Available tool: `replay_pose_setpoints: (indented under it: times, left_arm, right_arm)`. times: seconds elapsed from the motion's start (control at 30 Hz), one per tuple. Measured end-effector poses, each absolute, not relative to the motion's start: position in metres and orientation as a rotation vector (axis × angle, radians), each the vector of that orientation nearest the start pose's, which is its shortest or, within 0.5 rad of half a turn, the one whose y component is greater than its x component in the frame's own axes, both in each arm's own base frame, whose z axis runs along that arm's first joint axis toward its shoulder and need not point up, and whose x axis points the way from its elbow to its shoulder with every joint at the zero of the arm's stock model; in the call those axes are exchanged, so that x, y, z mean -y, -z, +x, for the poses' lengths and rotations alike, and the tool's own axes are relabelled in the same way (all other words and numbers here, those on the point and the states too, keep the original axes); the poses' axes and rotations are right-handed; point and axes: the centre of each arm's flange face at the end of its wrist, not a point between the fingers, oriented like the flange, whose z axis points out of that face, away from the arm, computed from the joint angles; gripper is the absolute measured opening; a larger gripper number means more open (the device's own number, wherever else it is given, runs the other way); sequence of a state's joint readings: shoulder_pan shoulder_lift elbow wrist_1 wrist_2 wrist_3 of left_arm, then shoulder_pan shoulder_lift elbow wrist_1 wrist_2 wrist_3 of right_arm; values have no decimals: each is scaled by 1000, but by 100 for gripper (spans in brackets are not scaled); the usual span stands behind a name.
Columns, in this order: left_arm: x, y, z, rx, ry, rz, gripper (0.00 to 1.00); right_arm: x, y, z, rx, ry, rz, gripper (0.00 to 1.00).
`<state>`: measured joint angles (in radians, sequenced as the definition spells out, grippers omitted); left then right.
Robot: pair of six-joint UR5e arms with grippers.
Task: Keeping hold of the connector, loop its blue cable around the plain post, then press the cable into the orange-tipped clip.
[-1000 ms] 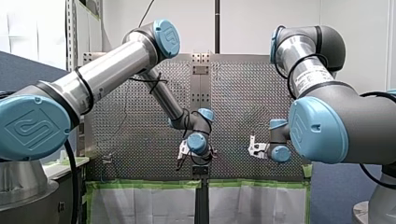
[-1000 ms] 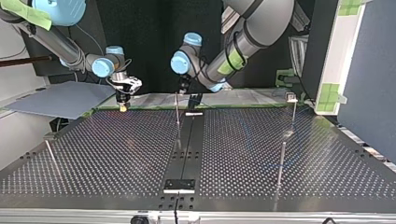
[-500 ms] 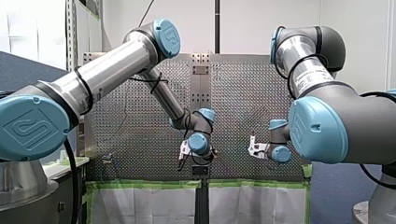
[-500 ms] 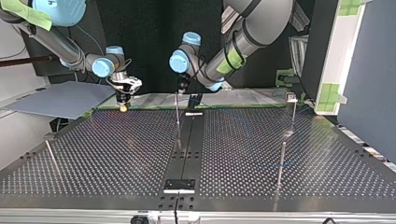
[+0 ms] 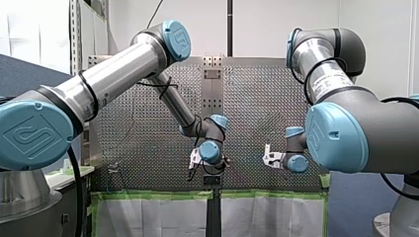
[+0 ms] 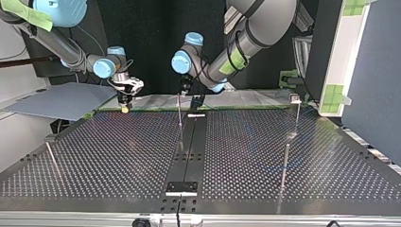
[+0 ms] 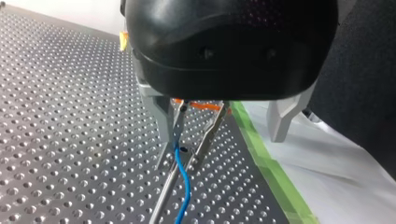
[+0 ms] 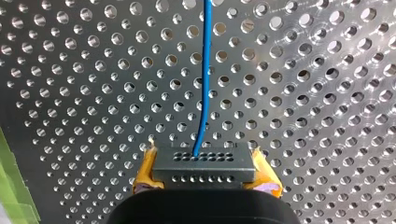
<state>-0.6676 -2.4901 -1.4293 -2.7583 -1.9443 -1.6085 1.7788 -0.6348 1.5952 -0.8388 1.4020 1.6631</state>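
In the front view, our left gripper (image 5: 191,170) and right gripper (image 5: 268,157) hung well apart, low over the perforated table (image 5: 148,128). In the top view, both sat at its far edge. In the left wrist view, our left fingers (image 7: 161,126) stood open around the orange-tipped clip (image 7: 198,106), the blue cable (image 7: 183,182) beside one prong. In the right wrist view, yellow pads (image 8: 145,170) clamped the connector (image 8: 204,167), its cable running off across the table.

— What do the arms look like?
— My left arm (image 5: 118,69) and my right arm (image 5: 316,59) are silver tubes with grey joints, light-blue caps (image 5: 29,133) embossed with a logo, and black cables (image 5: 86,93).
— And the end effectors?
— The left end effector (image 7: 218,153) is glossy black with grey metal fingers (image 7: 159,116). The right end effector (image 8: 205,173) is black with yellow pads (image 8: 145,173).
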Motion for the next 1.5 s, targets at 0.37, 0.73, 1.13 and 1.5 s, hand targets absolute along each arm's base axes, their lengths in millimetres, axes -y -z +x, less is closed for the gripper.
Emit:
replay_pose_setpoints:
  times: [0.37, 0.73, 1.13, 1.5]
  left_arm:
    - [491, -34, 454, -1880, 79, 345, 98]
    - [477, -77, 446, -1800, 154, 268, 98]
    - [457, -117, 431, -1716, 230, 150, 98]
    - [433, -153, 412, -1618, 224, 38, 98]
  right_arm:
    - [607, 18, 282, 1183, -1481, 1550, 0]
    - [607, 19, 282, 1183, -1485, 1551, 0]
    - [607, 20, 283, 1187, -1502, 1555, 0]
    - [606, 20, 284, 1189, -1511, 1557, 0]
